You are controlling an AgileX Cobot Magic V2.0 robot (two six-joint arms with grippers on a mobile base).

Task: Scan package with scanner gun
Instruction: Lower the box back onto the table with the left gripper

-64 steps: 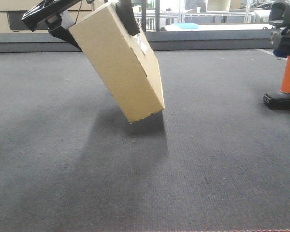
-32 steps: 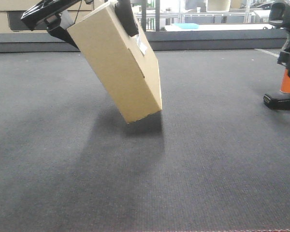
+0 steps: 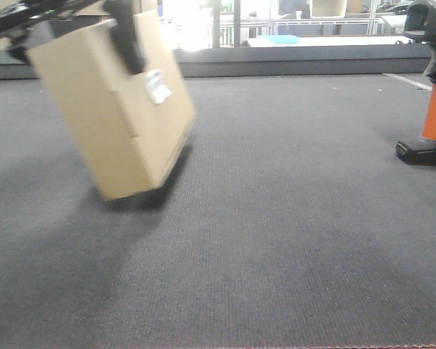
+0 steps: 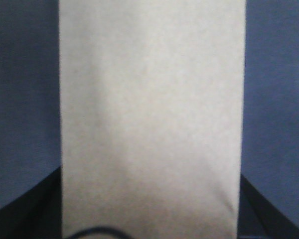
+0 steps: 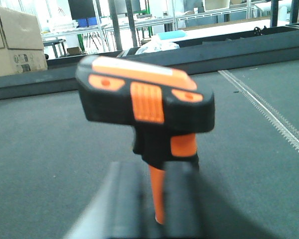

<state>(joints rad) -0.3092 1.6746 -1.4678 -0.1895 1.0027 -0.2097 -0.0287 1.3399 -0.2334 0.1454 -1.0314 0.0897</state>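
The left claw (image 3: 65, 22) clamps the tilted cardboard package (image 3: 116, 116) by its upper end, above the counter (image 3: 276, 240). It looks light and stiff. Well right of the package stands the scanner gun (image 5: 147, 107); its orange handle suits gripping, and the right claw is set to close.

You have one package (image 3: 112, 116) at the far left and one scanner gun (image 3: 432, 87) at the far right edge. Two stacked cartons (image 5: 16, 42) sit far back on the left.

Left pincer (image 3: 73, 18) holds tilted package (image 3: 112, 109); scanner gun (image 3: 432, 80) stands right.
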